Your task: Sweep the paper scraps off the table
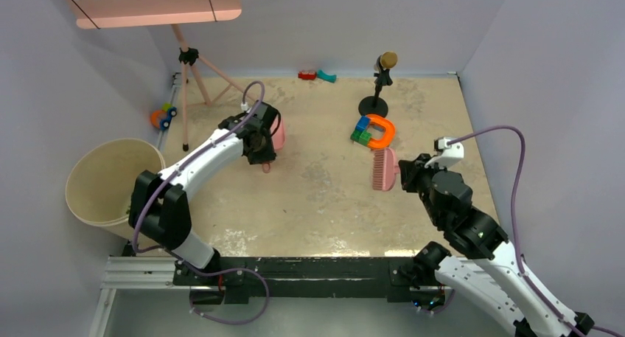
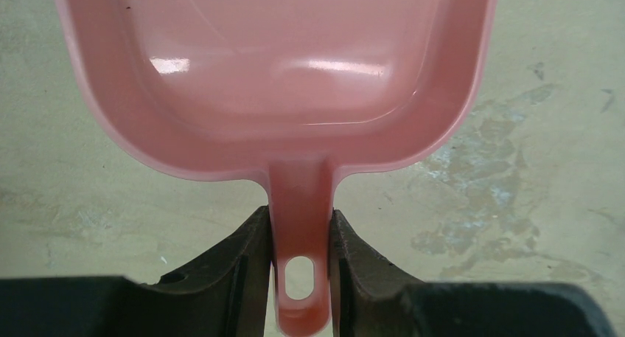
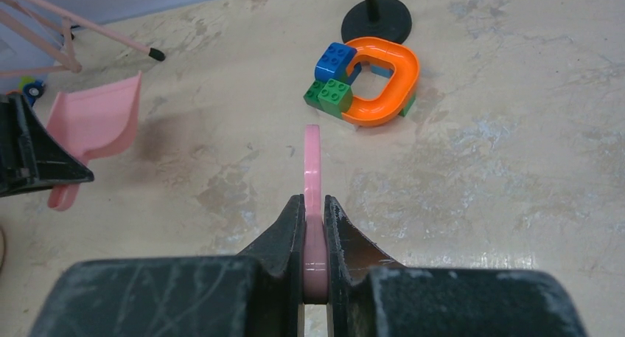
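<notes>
No paper scraps show on the beige stained table (image 1: 317, 204) in any view. My left gripper (image 1: 264, 150) is shut on the handle of the pink dustpan (image 1: 278, 133), at the table's middle left. In the left wrist view the fingers (image 2: 243, 263) clamp the handle and the dustpan (image 2: 280, 71) is empty inside. My right gripper (image 1: 402, 173) is shut on a pink brush (image 1: 383, 169), at the middle right. The right wrist view shows that brush (image 3: 312, 160) edge-on between the jaws, and the dustpan (image 3: 96, 119) at far left, casting a shadow on the table.
A beige bucket (image 1: 110, 178) stands off the table's left edge. Blue-green blocks with an orange horseshoe (image 1: 374, 130) lie just beyond the brush. A black microphone stand (image 1: 379, 82), red and teal toys (image 1: 317, 75), a pink tripod (image 1: 191, 86) and a small toy (image 1: 163, 117) stand at the back.
</notes>
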Controlling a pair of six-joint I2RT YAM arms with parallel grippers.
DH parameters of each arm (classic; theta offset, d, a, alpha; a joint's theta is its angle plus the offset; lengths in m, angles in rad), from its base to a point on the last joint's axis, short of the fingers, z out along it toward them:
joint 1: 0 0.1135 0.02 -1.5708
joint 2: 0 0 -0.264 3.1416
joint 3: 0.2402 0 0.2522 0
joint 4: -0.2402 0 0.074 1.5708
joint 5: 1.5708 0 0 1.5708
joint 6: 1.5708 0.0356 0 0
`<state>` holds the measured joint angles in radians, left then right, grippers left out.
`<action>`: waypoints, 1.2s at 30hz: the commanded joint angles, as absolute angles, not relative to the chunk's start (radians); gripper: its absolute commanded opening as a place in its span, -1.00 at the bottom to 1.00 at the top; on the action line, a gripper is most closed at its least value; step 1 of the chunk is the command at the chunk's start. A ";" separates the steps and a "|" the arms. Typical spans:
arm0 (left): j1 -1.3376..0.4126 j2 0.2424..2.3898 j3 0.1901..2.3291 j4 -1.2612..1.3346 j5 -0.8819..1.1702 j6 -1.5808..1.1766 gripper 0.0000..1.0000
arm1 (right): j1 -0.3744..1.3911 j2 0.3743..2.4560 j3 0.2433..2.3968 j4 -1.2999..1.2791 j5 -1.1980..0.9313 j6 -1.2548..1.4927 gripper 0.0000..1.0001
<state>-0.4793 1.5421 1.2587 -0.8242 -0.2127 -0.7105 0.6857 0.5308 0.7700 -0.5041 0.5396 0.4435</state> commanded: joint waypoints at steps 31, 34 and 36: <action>-0.497 1.059 0.864 -0.535 0.018 -0.485 0.99 | 0.684 0.538 0.446 0.043 0.253 0.783 -1.00; -0.501 0.950 0.774 -0.517 0.051 -0.507 0.99 | 0.683 0.635 0.410 0.245 0.240 0.856 -1.00; -0.504 0.889 0.730 -0.520 0.049 -0.512 0.99 | 0.682 0.707 0.417 0.319 0.278 0.909 -1.00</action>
